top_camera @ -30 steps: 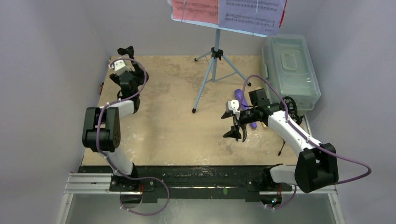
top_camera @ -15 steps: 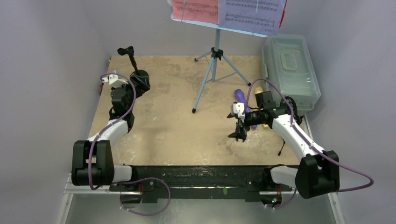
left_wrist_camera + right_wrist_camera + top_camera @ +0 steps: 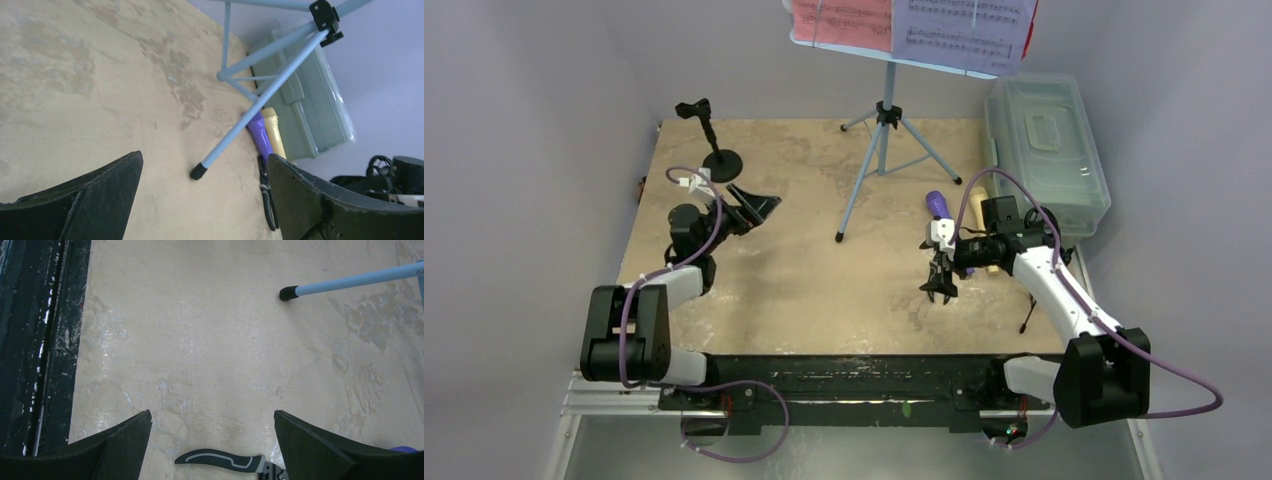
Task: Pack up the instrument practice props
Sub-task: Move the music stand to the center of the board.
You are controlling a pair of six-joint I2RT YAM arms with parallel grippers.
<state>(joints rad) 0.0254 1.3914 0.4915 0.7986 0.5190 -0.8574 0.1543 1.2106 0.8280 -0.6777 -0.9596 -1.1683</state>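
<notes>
Found the slender purple plastic microphone lying flat on the tan worktop, just far of the right tool, long axis running far-left to near-right. Saw both tools released and empty; left tool well apart, leftward.

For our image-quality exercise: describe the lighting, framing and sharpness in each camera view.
Top external: soft even light, sheet music cropped by the top edge. Left wrist: tilted frame, left fingers dark and cropped. Right wrist: table grain crisp, right fingers nearly black.
</notes>
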